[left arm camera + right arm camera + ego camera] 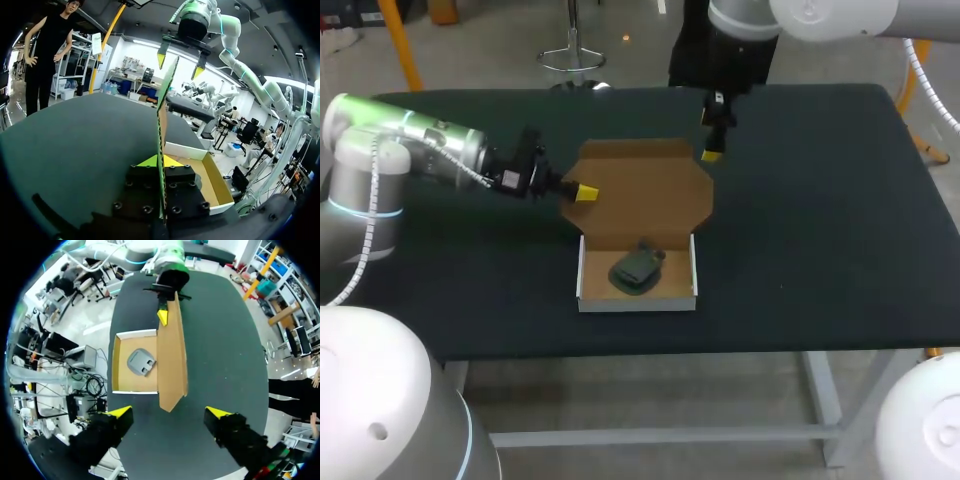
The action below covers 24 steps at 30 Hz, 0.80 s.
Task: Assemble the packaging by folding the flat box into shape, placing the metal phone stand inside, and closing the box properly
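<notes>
Left tool (585, 192) grips the lid (645, 190) by its edge, right tool (708, 137) hangs open over it, phone stand (637, 268) sits in the box (638, 300): closing step, next move probably folds the lid down.

A: Access to the tray (582, 272)?
B: Open from above. The phone stand (637, 268) takes up the middle of the floor.
A: Obstructions?
B: The raised lid (645, 190) walls off the far side. The left gripper (585, 192) is clamped on its left edge, and the right gripper (709, 137) hangs over it, fingers apart.
</notes>
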Each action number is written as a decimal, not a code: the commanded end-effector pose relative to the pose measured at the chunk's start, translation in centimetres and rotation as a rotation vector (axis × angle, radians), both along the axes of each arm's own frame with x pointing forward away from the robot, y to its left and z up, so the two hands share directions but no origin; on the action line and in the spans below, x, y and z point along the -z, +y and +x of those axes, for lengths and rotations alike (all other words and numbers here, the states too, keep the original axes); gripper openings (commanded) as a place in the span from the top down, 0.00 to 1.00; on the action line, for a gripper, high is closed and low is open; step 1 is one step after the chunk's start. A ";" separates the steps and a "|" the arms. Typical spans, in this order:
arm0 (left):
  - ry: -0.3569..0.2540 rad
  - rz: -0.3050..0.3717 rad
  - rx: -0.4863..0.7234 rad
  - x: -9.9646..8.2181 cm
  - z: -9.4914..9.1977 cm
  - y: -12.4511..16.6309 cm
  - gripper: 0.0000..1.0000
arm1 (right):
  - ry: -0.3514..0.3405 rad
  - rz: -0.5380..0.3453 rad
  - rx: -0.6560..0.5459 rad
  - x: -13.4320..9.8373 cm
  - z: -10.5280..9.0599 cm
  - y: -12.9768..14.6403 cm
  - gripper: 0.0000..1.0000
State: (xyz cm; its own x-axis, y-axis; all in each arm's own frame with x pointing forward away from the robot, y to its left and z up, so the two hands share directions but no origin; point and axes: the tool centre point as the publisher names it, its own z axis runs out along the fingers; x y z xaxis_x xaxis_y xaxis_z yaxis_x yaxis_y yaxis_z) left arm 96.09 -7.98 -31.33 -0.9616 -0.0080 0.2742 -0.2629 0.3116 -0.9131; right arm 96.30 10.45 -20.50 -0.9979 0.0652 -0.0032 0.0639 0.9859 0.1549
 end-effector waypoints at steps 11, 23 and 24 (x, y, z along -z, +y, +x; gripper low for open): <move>-0.019 0.004 0.003 -0.2 -0.3 0.4 1.00 | -0.010 0.004 -0.001 -0.7 -0.3 -0.1 0.00; -0.019 0.004 0.003 -0.2 -0.3 0.4 1.00 | -0.025 0.018 -0.030 -1.0 -0.1 0.5 0.00; -0.019 0.004 0.003 -0.2 -0.3 0.4 1.00 | -0.027 0.018 -0.033 -1.1 0.0 0.7 0.00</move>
